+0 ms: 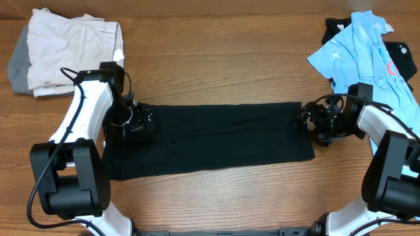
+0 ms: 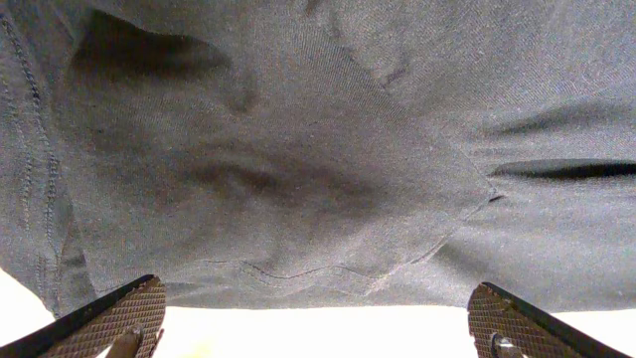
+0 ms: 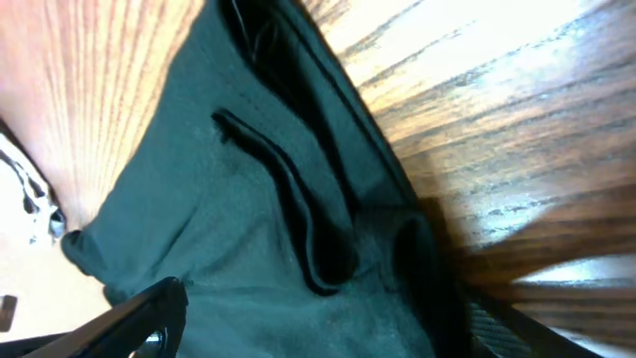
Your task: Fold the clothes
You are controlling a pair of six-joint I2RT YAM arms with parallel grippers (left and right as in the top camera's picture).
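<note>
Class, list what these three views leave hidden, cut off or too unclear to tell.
- Overhead: the left gripper covers part of the left end of the black shirt.
- Overhead: the light blue polo hides most of a dark garment; its print is unreadable.
- Left wrist: only close fabric shows; the table beyond is washed out white.

A black shirt (image 1: pixel 216 141) lies as a long band across the table (image 1: pixel 216 72).
</note>
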